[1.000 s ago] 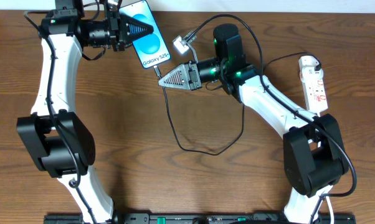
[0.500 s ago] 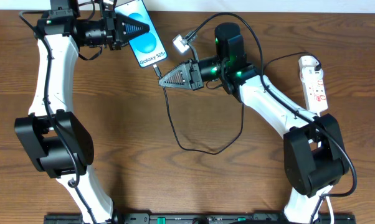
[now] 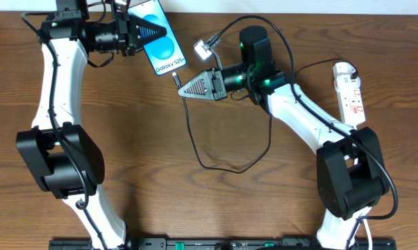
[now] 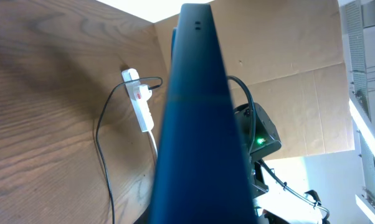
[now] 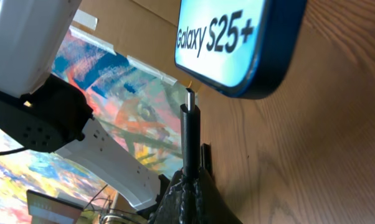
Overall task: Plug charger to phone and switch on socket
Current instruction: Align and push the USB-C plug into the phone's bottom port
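Shifted up-left, phone sits clamped in left end effector; right end effector pinches charger just beside it.

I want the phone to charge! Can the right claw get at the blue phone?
Probably yes. The right claw, shut on the small plug of the thin black cable, sits just below the bottom edge of the slim blue-screened phone, with nothing between them.

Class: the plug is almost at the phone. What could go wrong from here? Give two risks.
1. The plug tip sits just off the phone edge, and no port shows. Pushed in off-line, it may scrape or jam.
2. The left hand grips the phone around its middle, so a push from the right hand could tilt it or make it slip.
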Controlling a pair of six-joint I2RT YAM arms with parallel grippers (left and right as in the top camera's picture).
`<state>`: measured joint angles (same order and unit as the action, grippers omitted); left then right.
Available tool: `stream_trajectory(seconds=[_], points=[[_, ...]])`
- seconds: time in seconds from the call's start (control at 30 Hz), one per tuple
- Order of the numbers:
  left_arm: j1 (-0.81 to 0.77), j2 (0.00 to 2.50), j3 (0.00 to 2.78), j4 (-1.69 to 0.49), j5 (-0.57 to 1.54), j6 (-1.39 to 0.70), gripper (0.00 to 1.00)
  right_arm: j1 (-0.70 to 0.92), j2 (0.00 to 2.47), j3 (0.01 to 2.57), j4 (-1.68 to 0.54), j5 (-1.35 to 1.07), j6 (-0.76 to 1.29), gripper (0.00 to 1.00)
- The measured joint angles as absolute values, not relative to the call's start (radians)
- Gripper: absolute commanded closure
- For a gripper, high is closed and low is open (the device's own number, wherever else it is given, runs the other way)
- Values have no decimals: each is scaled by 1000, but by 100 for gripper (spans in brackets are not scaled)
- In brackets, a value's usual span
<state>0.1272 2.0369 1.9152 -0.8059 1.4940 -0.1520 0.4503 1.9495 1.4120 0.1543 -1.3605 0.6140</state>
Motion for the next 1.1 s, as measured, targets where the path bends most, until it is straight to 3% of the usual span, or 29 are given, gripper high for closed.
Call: stream_trajectory(seconds=[1.1], points=[[104,2037,1915,-803,1494,-152,93,441,1950,1412,139,-1357,614,99]])
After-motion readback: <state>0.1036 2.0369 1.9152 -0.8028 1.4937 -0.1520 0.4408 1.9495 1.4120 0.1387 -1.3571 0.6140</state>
